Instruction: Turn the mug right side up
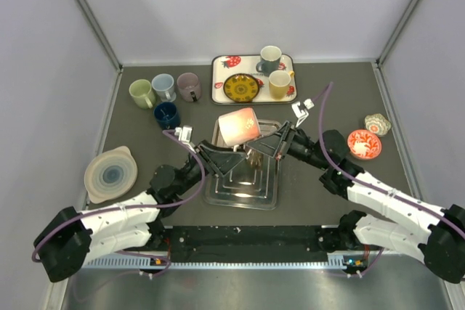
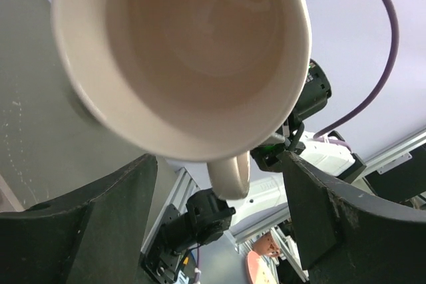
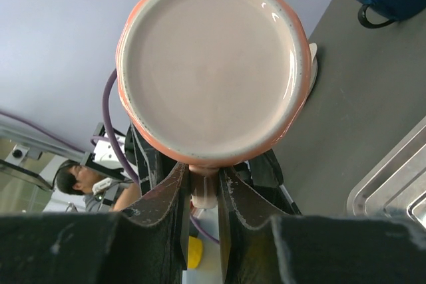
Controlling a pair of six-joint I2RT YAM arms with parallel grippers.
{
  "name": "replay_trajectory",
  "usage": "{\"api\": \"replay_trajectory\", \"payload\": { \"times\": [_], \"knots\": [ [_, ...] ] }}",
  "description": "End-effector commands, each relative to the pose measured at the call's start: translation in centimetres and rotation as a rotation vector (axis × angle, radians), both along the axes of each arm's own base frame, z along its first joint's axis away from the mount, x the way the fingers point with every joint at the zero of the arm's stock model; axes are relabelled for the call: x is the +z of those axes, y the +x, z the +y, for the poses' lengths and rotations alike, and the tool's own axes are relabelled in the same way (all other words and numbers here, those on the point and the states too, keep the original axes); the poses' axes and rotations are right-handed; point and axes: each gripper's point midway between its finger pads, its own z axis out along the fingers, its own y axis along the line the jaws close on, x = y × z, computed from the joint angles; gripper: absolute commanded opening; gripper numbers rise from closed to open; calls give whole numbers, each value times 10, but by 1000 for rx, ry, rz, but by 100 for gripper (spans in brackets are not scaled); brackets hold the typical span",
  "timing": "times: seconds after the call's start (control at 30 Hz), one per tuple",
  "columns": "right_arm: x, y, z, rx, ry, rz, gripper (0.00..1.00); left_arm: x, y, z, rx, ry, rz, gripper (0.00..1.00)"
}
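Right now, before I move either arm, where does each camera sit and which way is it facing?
Top external: above and behind the bases, looking down; both arms show, meeting at the pink mug over the metal tray.
Left wrist: looks into the mug's mouth; open left gripper frames it.
Right wrist: faces the mug's base; right gripper pinches its handle.
Shared: all three see the mug.

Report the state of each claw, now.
Left claw: open, holding nothing.
Right claw: shut on the pink mug.
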Motion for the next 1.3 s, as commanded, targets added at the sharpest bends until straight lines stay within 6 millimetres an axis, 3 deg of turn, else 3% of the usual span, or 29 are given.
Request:
{"api": "replay_trajectory", "payload": {
  "times": [0.0,0.2,0.53,0.67,0.77,0.83,0.9,1.0,1.07,1.2,1.27],
  "knots": [
    [60,-15,-1,37,148,-175,0,49,2,7,41,-119,-109,79],
    [54,-20,1,60,133,-177,0,62,2,9,43,-152,-141,67],
    [39,-24,8,84,59,-187,0,74,-5,-6,-52,-178,-172,45],
    [32,-26,7,91,38,-200,0,82,-5,-3,-51,-209,-182,31],
    [30,-30,4,91,46,-209,0,83,-5,1,-38,-220,-183,31],
    [30,-32,2,91,55,-216,0,82,-3,6,-18,-233,-171,36],
    [31,-34,0,92,66,-224,0,81,1,10,5,-239,-160,49],
    [32,-36,0,99,68,-230,0,80,1,14,15,-244,-159,50],
    [31,-36,0,103,62,-231,0,82,0,15,12,-246,-169,43],
    [28,-37,1,109,55,-228,0,84,-2,13,-5,-250,-181,4],
    [27,-36,1,107,52,-225,0,82,-1,12,-12,-248,-170,0]
  ]
}}
